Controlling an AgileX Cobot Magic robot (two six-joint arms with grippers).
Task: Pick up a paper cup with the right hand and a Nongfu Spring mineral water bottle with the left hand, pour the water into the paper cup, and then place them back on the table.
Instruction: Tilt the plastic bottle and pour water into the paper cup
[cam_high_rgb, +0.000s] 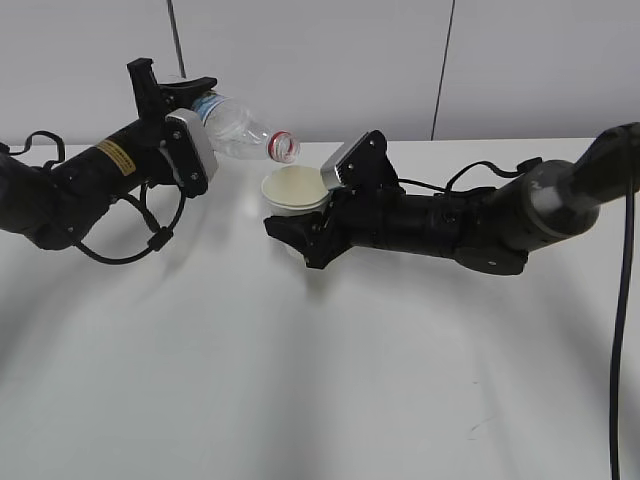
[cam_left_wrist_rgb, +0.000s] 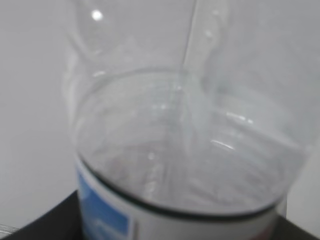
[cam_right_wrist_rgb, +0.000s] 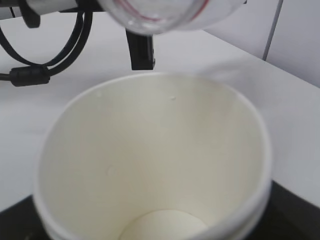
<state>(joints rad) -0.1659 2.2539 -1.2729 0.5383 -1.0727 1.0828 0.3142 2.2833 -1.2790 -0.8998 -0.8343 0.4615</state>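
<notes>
My left gripper (cam_high_rgb: 176, 92) is shut on the lower part of the Nongfu Spring mineral water bottle (cam_high_rgb: 236, 128). The bottle is held above the table (cam_high_rgb: 330, 380) and tipped over to the right. Its red-ringed open mouth (cam_high_rgb: 286, 147) hangs just above the far left rim of the paper cup (cam_high_rgb: 293, 188). My right gripper (cam_high_rgb: 300, 225) is shut on the cup's upper body and holds it upright. The left wrist view is filled by the clear bottle (cam_left_wrist_rgb: 185, 150) and its label. In the right wrist view the cup (cam_right_wrist_rgb: 150, 150) shows a cream inside, with the bottle mouth (cam_right_wrist_rgb: 155, 12) over it. I see no stream of water.
A pale wall with dark vertical seams stands behind the table's back edge (cam_high_rgb: 500, 141). A black cable (cam_high_rgb: 625, 330) hangs down the right side. Cable loops (cam_high_rgb: 120, 240) hang under the left arm and lie close to the tabletop.
</notes>
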